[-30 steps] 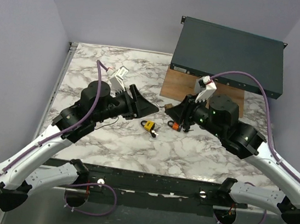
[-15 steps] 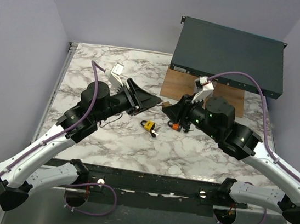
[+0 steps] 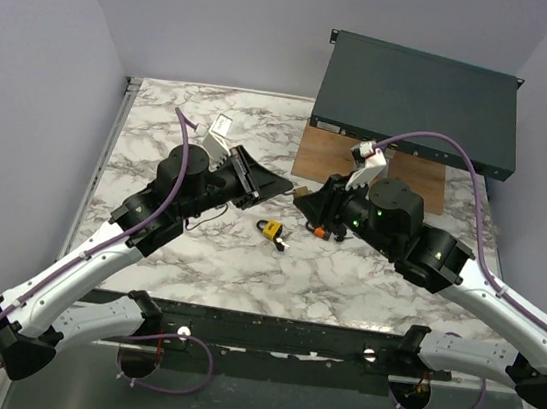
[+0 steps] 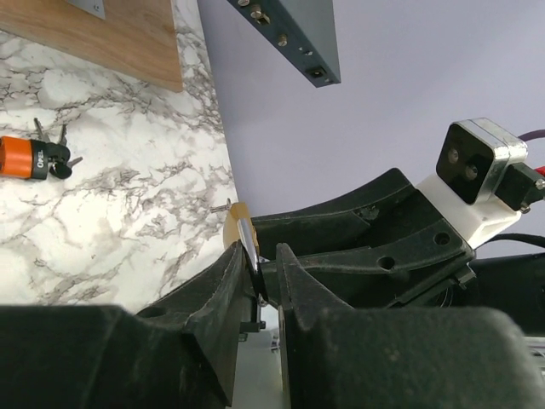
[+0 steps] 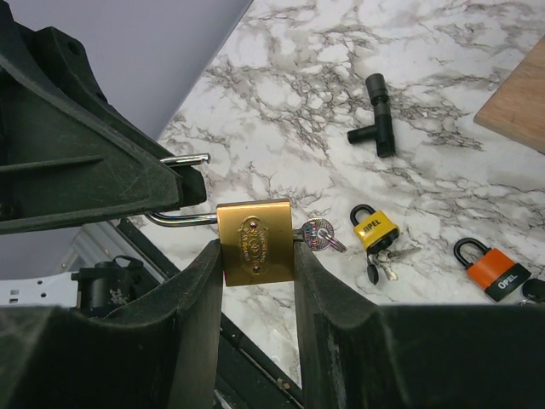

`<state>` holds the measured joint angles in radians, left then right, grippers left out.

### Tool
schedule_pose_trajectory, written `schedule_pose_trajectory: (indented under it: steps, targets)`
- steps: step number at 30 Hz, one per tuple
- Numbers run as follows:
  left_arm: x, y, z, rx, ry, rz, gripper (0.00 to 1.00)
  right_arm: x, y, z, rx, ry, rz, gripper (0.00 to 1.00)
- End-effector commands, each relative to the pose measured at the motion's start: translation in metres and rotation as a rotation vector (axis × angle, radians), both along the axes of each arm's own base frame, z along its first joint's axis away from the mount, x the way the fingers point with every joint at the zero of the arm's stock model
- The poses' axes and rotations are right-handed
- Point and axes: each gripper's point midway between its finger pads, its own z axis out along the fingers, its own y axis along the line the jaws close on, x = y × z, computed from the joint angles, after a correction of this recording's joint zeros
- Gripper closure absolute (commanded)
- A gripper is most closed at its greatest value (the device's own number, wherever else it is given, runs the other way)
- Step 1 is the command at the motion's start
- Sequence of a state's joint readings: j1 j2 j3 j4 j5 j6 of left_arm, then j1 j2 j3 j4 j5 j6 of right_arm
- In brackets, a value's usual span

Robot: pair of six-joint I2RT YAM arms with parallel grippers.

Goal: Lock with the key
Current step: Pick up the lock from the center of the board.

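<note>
Over the last second the left fingers (image 4: 213, 298) have swung right and slightly far across the worktop (image 3: 196, 255) to meet the brass padlock (image 5: 255, 243), and they have narrowed from a wide spread to a slim gap. The right arm has eased a little left and far, so the two tips that stood apart are now together above the middle of the worktop.

The brass padlock is unlocked. Its steel shackle (image 5: 174, 219) is sprung out, with the free end bare and the long leg running left from the body. A key (image 5: 317, 232) on a small ring sticks out of the opposite, right end.

The padlock is off the surface. The right fingers (image 5: 196, 315) pinch its flat body, one on each side, and the shackle and key jut out clear of them. The shackle's bend reaches in between the left fingers and lies against one of them — whether both press on it I cannot tell.

On the worktop nearer the arms lies a yellow padlock (image 3: 269, 229) with keys, and an orange padlock (image 3: 322, 232) lies just right of it — both loose.
</note>
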<state>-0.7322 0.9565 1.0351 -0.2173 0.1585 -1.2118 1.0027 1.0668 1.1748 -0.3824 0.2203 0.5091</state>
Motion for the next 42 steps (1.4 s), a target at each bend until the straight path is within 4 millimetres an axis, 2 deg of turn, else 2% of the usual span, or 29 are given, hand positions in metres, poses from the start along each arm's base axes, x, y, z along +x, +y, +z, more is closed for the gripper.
schedule_pose_trajectory:
  steps: [1, 5, 11, 17, 19, 25, 28, 30, 32, 38, 42]
  targets:
    - [0.001, 0.007, 0.013, 0.023, -0.056, 0.017, 0.80, 0.005, 0.001, 0.014, 0.023, -0.044, -0.027, 0.99]
    - [0.000, 0.006, 0.011, 0.050, -0.067, 0.000, 0.82, 0.005, 0.002, 0.015, 0.026, -0.046, -0.028, 0.99]
    - [-0.003, 0.005, 0.014, 0.121, -0.124, -0.042, 1.00, 0.004, 0.002, 0.018, 0.028, -0.051, -0.029, 0.99]
    - [-0.003, 0.016, 0.016, 0.259, -0.220, -0.042, 1.00, 0.002, 0.004, 0.025, 0.035, -0.062, -0.011, 0.98]
    - [-0.005, 0.019, 0.022, 0.302, -0.277, -0.056, 1.00, 0.000, 0.006, 0.028, 0.044, -0.071, 0.007, 0.88]
    - [-0.036, 0.021, 0.068, 0.350, -0.591, -0.154, 1.00, -0.010, 0.013, 0.040, 0.056, -0.130, 0.102, 0.50]
    - [-0.051, 0.029, 0.086, 0.347, -0.691, -0.180, 1.00, -0.019, 0.014, 0.054, 0.074, -0.177, 0.160, 0.29]
    - [-0.061, 0.036, 0.098, 0.334, -0.745, -0.185, 1.00, -0.028, 0.013, 0.067, 0.095, -0.216, 0.209, 0.20]
    - [-0.071, 0.043, 0.109, 0.326, -0.794, -0.197, 1.00, -0.038, 0.011, 0.083, 0.120, -0.264, 0.260, 0.14]
    - [-0.105, 0.057, 0.139, 0.280, -0.900, -0.276, 1.00, -0.090, -0.002, 0.137, 0.261, -0.466, 0.481, 0.09]
    - [-0.129, 0.058, 0.150, 0.221, -0.939, -0.366, 1.00, -0.112, 0.009, 0.155, 0.280, -0.503, 0.631, 0.10]
